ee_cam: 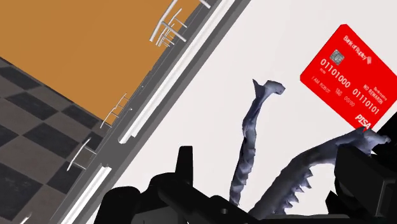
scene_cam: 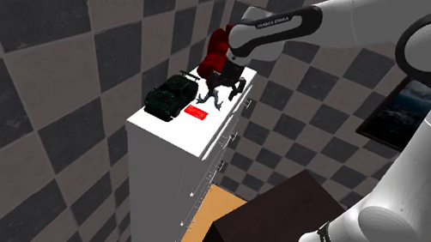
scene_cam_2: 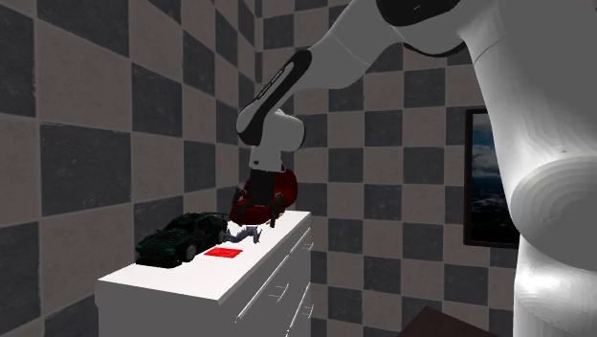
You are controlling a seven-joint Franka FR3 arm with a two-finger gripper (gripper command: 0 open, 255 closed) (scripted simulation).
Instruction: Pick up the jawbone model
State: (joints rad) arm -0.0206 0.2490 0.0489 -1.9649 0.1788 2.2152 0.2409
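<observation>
Atop the white dresser [scene_cam: 183, 131], from the shoulder view's left, saw a dark toy car [scene_cam: 170, 94], a red card [scene_cam: 197, 113], then the grey jawbone model [scene_cam: 209, 98] lying flat. Found the hand [scene_cam: 222, 86] spread wide astride it, gripping nothing. Feared pinching one thin toothed branch: could twist free, or skid into the card.

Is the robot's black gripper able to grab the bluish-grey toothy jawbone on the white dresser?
Probably yes. The black gripper hangs right over the bluish-grey jawbone model, with its fingers apart on either side. The red card and dark green toy car sit off to the side.
</observation>
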